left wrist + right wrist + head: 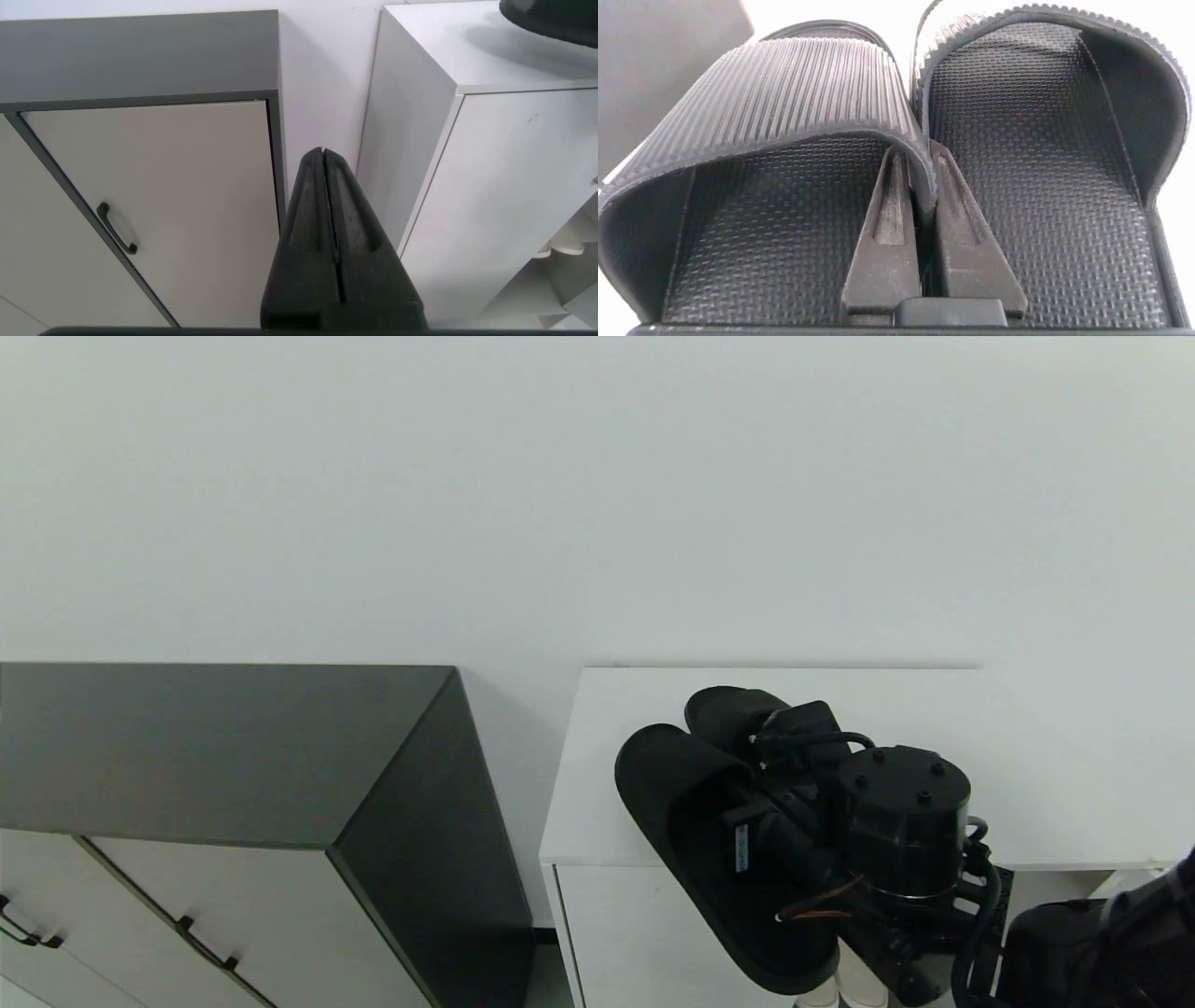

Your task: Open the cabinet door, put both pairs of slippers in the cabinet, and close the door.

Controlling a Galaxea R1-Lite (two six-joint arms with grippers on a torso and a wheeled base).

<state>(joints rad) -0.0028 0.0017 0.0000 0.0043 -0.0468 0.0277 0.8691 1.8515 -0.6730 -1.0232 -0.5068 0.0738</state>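
A pair of black slippers (681, 784) hangs side by side, tilted, over the front of the white cabinet's top (607, 747). My right gripper (747, 784) is shut on their touching inner edges, its fingers (887, 233) pinching both strap rims; the ribbed straps (803, 103) and dotted insoles show close up. A slipper's edge (551, 19) sticks out above the white cabinet (486, 140). My left gripper (323, 163) is shut on nothing, low in front of the gap between the two cabinets.
A cabinet with a dark grey top (187, 737) stands to the left, its pale doors carrying black handles (201, 938) (117, 229). A plain white wall rises behind. Pale shapes (840, 994) sit low beside the white cabinet's front panel; I cannot tell what they are.
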